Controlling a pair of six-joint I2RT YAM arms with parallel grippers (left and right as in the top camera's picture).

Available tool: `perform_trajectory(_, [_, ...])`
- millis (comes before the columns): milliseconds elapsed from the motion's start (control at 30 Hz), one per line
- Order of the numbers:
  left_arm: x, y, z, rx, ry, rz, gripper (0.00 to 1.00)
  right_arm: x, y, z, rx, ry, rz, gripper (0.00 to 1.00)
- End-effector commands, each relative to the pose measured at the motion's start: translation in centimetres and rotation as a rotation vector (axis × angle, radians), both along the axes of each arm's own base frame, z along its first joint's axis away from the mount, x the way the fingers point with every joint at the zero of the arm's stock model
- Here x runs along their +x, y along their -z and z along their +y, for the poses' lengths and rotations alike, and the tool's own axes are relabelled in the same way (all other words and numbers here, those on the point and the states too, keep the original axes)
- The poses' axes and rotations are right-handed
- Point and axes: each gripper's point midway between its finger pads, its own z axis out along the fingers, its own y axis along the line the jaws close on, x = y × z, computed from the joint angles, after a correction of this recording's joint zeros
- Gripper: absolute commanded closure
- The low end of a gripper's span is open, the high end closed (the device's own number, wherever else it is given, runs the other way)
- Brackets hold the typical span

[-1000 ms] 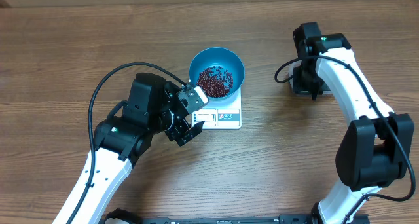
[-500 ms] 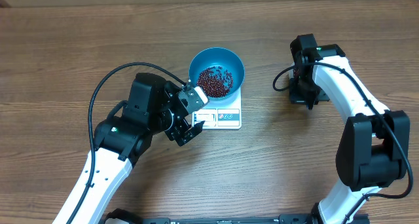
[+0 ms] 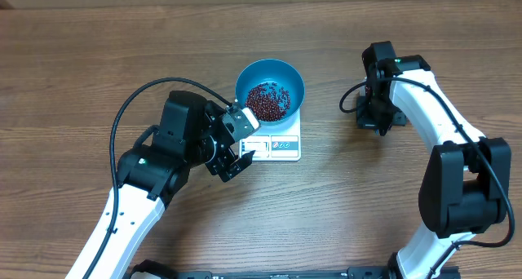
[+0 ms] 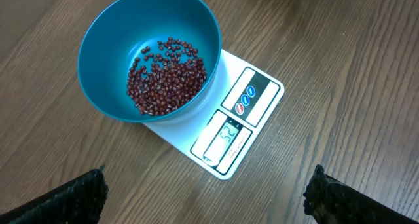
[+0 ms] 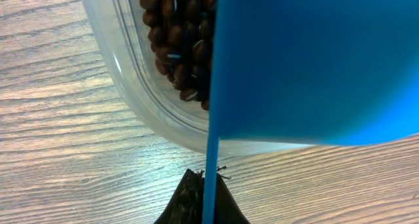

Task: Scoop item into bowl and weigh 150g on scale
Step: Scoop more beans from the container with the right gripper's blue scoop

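Observation:
The blue bowl (image 3: 245, 79) stands on the white scale (image 3: 283, 145) with a layer of red-brown beans (image 3: 269, 99) in its bottom. My left gripper (image 3: 242, 144) hangs wide open at the scale's left edge, nothing between its fingers. In the left wrist view the bowl (image 4: 105, 47), its beans (image 4: 167, 76) and the scale (image 4: 252, 99) lie ahead of the open left gripper (image 4: 206, 188). My right gripper (image 3: 377, 116) is shut on the handle of a blue scoop (image 5: 314, 60), which hangs over a clear tub (image 5: 150, 112) of beans (image 5: 177, 40).
Bare wooden table surrounds the scale. In the overhead view the tub is mostly hidden under my right wrist. The left arm's black cable (image 3: 134, 104) loops above the table to the left of the bowl.
My right wrist has shifted a little to the left and towards the front with the scoop. The left arm, bowl and scale have not moved.

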Motion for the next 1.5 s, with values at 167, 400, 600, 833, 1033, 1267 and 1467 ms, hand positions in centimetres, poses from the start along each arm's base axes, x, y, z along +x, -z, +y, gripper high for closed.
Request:
perform_trajectory(167, [0.4,-1.0,-0.1,-0.022,-0.011,-0.01,0.01,0.2,-1.2,1.6,0.086,-0.016,-0.029,0.96])
perform_trajectory(400, [0.4,-1.0,-0.1,-0.022,-0.011,-0.01,0.0,1.9,-3.0,3.3,0.197,-0.016,-0.083,0.96])
perform_trajectory(600, [0.4,-1.0,-0.1,-0.022,-0.011,-0.01,0.01,2.2,-3.5,2.9,0.267,0.021,-0.089,0.96])
perform_trajectory(833, [0.4,-1.0,-0.1,-0.022,-0.011,-0.01,0.0,2.1,-3.7,1.6,0.365,0.071,-0.081,0.96])
perform_trajectory(1033, [0.4,-1.0,-0.1,-0.023,-0.011,-0.01,0.01,2.0,-4.5,1.5,0.527,0.073,-0.086,0.96])
perform_trajectory(1267, [0.4,-1.0,-0.1,-0.022,-0.011,-0.01,0.0,1.3,-6.6,2.2,0.772,0.018,-0.106,0.96])
perform_trajectory(1467, [0.4,-1.0,-0.1,-0.022,-0.011,-0.01,0.01,0.7,-7.1,0.7,0.819,0.055,-0.108,0.96])
